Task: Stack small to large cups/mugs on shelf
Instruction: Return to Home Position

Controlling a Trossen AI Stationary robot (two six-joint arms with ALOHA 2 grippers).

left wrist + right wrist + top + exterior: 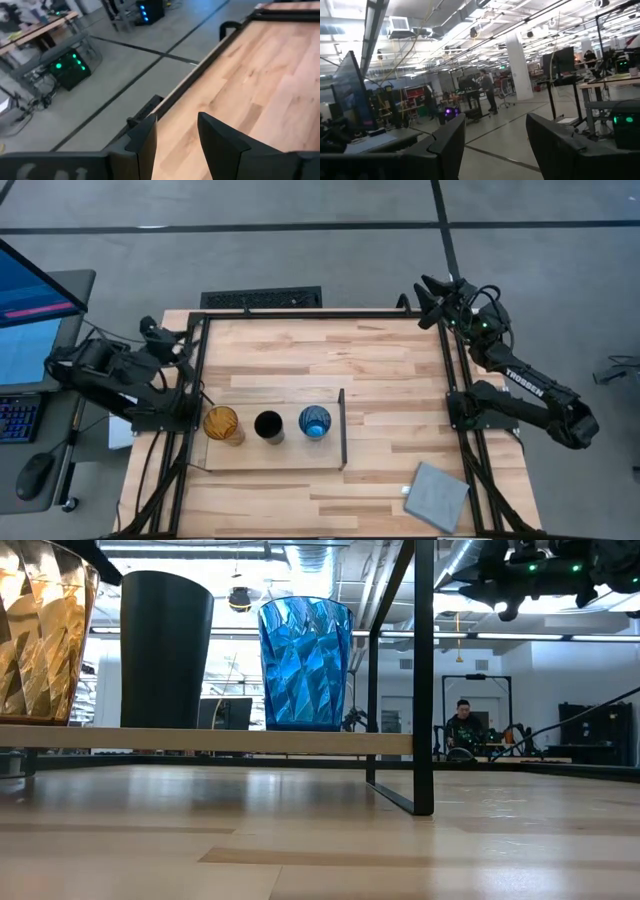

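Three cups stand on their bases in a row on the pale plywood shelf [285, 455]: an orange tumbler [222, 423], a black cup [268, 425] and a blue cup [314, 421]. The blue one is nearest the shelf's dark upright wall [342, 428]. The low view shows the orange tumbler [40, 635], black cup [165, 650] and blue cup [305, 662] side by side on the board [200, 740]. My left gripper [152, 330] hangs open at the table's far left edge, away from the cups, with nothing between its fingers [177, 127]. My right gripper [428, 300] is open over the far right corner, also empty [495, 130].
A grey square pad [438, 495] lies at the near right of the table. A black frame [320, 313] runs round the tabletop. Bare wood lies between the shelf and the far edge. A monitor and keyboard [20, 415] stand left of the table.
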